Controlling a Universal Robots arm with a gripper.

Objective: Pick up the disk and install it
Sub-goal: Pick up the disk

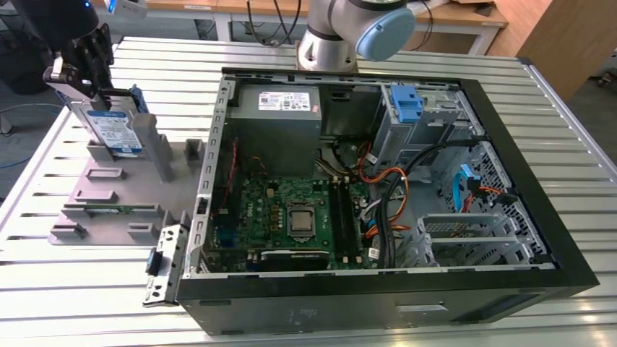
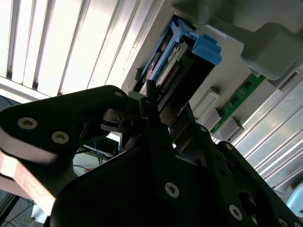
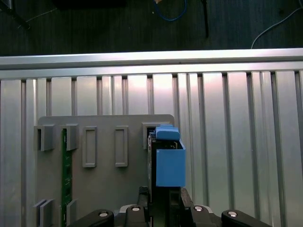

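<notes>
The disk [image 1: 114,130] stands upright on edge at the exterior view's left, in the back slot of a grey fixture [image 1: 106,191]. It is silver-grey, with a white-and-blue label and a blue plastic bracket. My black gripper [image 1: 92,92] comes down on its top edge and is shut on it. In the first wrist view the blue bracket of the disk [image 3: 169,165] sticks out from between my gripper [image 3: 163,198]. The second wrist view has the disk [image 2: 182,71] end-on beyond my gripper [image 2: 161,127]. The disk's lower edge still rests in the slot.
An open computer case [image 1: 540,217] lies to the exterior view's right, with a motherboard [image 1: 289,217], a grey power supply [image 1: 279,101] and a drive bay with a blue latch [image 1: 410,105]. A green memory stick [image 1: 111,210] sits in the fixture. A metal bracket [image 1: 164,264] lies by the case.
</notes>
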